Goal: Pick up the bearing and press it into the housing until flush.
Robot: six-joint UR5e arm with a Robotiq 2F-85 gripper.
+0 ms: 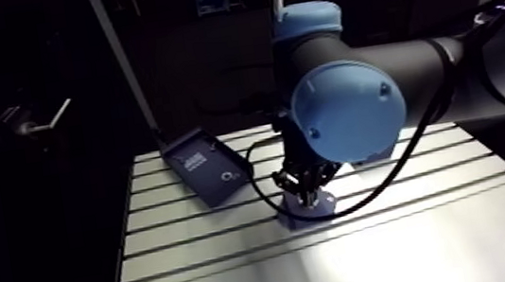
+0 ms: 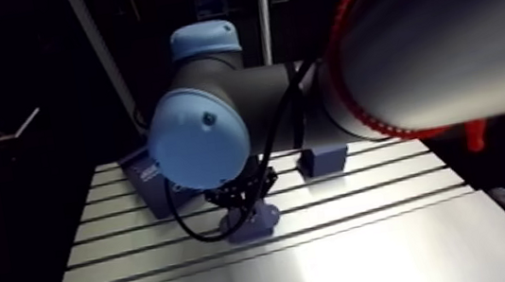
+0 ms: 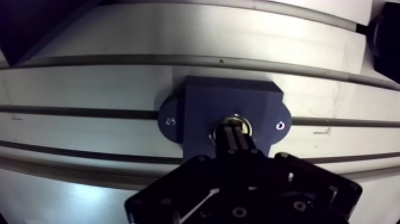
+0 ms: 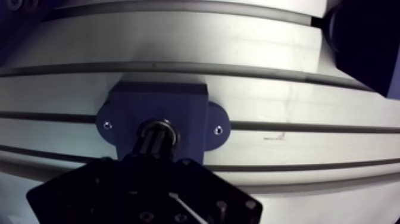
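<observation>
housing (image 3: 202, 113): navy blue, plain, white marking on one ear | bearing (image 3: 246, 126): bright silver ring | gripper (image 3: 233, 134): black | table (image 3: 89, 89): pale silver aluminium, striped by dark parallel slots | joint cap (image 1: 348, 111): light blue | flat plate (image 1: 207, 164): dark blue, white markings | small box (image 2: 324, 159): blue

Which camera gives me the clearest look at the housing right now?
The wrist view: the housing fills the middle, with both mounting ears and the bearing in its bore visible at the tip of the gripper. The arm view shows only a small blue block under the gripper, its bore hidden.
</observation>
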